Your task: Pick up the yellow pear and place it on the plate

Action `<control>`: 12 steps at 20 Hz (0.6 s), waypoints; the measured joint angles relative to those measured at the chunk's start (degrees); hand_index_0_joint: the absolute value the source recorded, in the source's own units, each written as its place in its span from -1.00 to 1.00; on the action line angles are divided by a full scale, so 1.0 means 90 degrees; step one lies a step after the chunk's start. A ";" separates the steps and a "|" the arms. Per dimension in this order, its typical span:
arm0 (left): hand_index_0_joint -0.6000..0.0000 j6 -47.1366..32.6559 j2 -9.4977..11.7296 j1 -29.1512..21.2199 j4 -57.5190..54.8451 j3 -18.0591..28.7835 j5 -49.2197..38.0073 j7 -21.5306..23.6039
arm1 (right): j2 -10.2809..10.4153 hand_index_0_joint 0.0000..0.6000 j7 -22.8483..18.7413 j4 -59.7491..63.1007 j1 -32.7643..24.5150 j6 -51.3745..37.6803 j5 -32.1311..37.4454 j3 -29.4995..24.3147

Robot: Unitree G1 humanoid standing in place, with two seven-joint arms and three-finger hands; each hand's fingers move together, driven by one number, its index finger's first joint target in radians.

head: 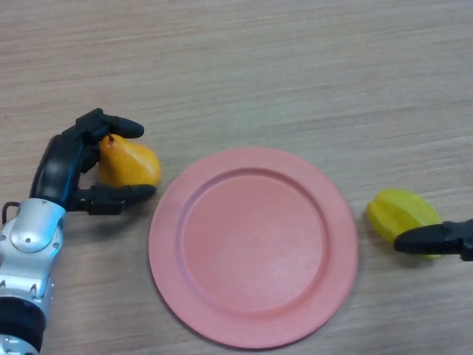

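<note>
Our left hand (74,166) has its fingers curled round the yellow pear (129,164), just left of the pink plate (170,251), whose rim lies near the pear. Bare table (259,66) stretches beyond. At the right edge, our right hand (436,238) overlaps a yellow star fruit (399,211); we cannot tell its fingers' state.

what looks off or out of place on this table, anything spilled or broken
Nothing stands out. The left robot hand is curled round the yellow pear beside the empty pink plate; a yellow star fruit lies right of it, by the right robot hand. No spills or damage.
</note>
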 measured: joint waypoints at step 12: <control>-1.00 0.3937 -0.0143 0.1564 -0.5845 -0.0075 -0.1625 -0.0377 | 0.0024 -1.00 -0.0047 0.0281 0.0079 0.0023 0.0076 0.0005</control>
